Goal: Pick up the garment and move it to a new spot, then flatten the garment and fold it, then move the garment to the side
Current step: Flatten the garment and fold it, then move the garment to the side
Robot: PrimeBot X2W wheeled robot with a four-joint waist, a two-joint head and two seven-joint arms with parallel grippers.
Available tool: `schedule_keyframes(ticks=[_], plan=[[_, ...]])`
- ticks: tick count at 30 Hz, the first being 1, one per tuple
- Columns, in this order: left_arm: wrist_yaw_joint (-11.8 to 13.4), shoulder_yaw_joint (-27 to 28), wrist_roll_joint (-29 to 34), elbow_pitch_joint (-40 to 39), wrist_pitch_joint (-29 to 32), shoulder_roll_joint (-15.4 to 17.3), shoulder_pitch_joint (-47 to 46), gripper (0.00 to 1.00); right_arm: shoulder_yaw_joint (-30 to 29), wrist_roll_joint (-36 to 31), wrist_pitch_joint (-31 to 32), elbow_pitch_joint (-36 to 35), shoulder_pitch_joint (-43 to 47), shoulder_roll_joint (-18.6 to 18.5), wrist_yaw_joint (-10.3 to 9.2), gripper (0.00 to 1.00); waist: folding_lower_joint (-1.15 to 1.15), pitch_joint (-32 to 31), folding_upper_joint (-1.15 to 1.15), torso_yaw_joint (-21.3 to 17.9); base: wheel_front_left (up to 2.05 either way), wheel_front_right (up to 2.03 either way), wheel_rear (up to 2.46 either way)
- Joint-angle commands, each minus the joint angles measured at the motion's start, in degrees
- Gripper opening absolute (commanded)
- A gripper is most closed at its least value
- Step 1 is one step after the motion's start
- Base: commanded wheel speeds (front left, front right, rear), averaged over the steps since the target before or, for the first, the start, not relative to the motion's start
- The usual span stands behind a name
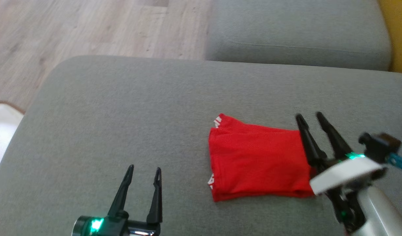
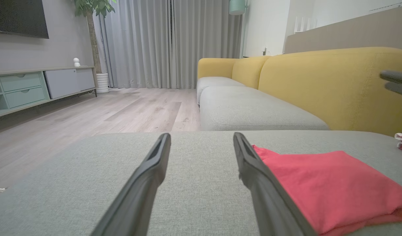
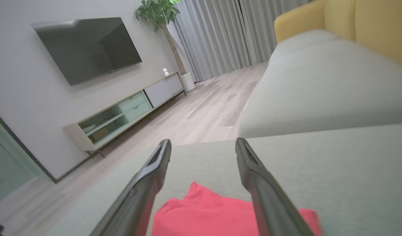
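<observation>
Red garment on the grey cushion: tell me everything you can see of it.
The red fabric garment lies folded into a rough rectangle, flat on the grey woven sofa cushion. It looks like soft knit cloth, lightly creased, with stacked layers showing along its left and near edges and small white markings at both left corners. Its right edge is hidden behind the open right tool, which holds nothing; whether they touch I cannot tell. The left tool stands apart from it.
</observation>
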Motion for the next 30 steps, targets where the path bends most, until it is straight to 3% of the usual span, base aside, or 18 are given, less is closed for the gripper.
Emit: schedule_keyframes(ticks=[1,7,12,19,30], plan=[[0.4,2.5,-0.4,-2.1,-0.5,-0.9,-1.6,1.0,0.9,-3.1,-2.5,-1.9,-0.2,-2.0,-0.04,1.0,0.0,-1.1,0.0,-1.8,0.0,0.0,0.0],[0.4,4.8,-0.9,-1.9,-0.5,-1.3,0.1,1.0,-0.1,-14.8,-12.6,3.3,6.1,-5.0,-0.04,1.0,0.0,-2.8,0.0,-4.6,0.0,0.0,0.0],[0.3,7.0,-1.9,-1.7,-0.5,-1.7,2.3,1.0,-3.1,-20.4,-14.7,6.4,10.6,-1.7,-0.04,1.0,0.0,-3.9,0.0,-6.5,0.0,0.0,0.0],[-0.5,8.8,-1.3,-1.2,-0.5,-2.1,4.3,1.0,-5.2,-22.5,-14.9,5.5,13.3,2.2,-0.04,1.0,0.0,-4.5,0.0,-8.1,0.0,0.0,0.0],[-1.7,9.1,-0.7,0.0,-0.5,-2.4,4.3,1.0,-6.1,-22.7,-14.9,4.9,14.1,2.8,-0.04,1.0,0.0,-4.4,0.0,-7.8,0.0,0.0,0.0]])
